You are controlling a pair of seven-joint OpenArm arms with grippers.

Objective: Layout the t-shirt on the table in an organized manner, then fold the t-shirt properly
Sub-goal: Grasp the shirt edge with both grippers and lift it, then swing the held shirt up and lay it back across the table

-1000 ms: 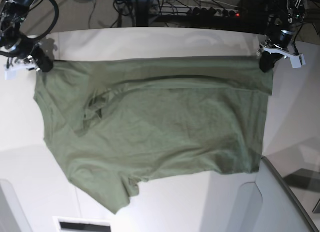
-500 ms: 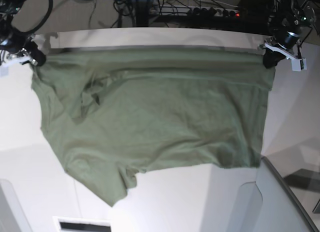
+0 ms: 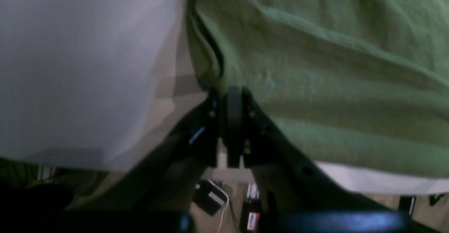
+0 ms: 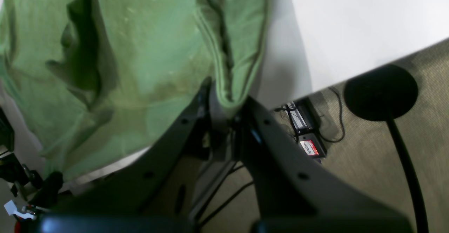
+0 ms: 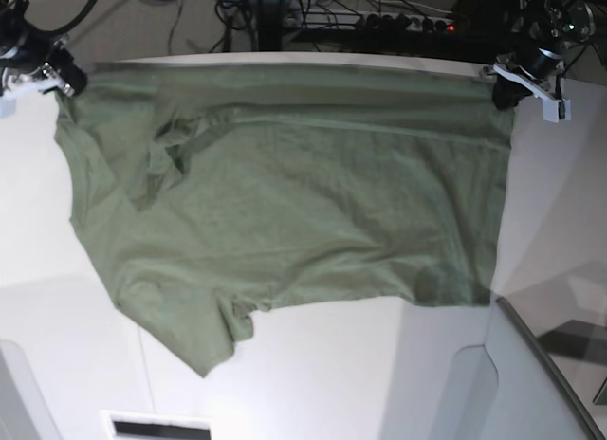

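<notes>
The olive-green t-shirt [image 5: 303, 193] is stretched wide across the white table [image 5: 332, 383], with its far edge pulled taut along the table's far rim. On the right of the base view, my left gripper [image 5: 505, 91] is shut on the shirt's far right corner. The left wrist view shows its fingertips [image 3: 233, 98] pinching the cloth edge [image 3: 333, 85]. My right gripper [image 5: 66, 80] is shut on the far left corner, and a folded hem [image 4: 228, 68] sits between its fingers [image 4: 224, 106]. A crumpled fold [image 5: 175, 151] lies near the left side, and a loose flap [image 5: 213, 340] trails toward the near edge.
A grey angled panel [image 5: 531, 383] with a dark edge rises at the near right. Beyond the table's far rim the floor holds cables and a power strip [image 5: 398, 23]. A black round stand base [image 4: 380, 91] sits on the carpet. A white slotted part [image 5: 156, 426] lies at the near edge.
Both grippers have moved toward the table's far edge and dragged the shirt with them. The shirt's near flap has slid away from the near edge.
</notes>
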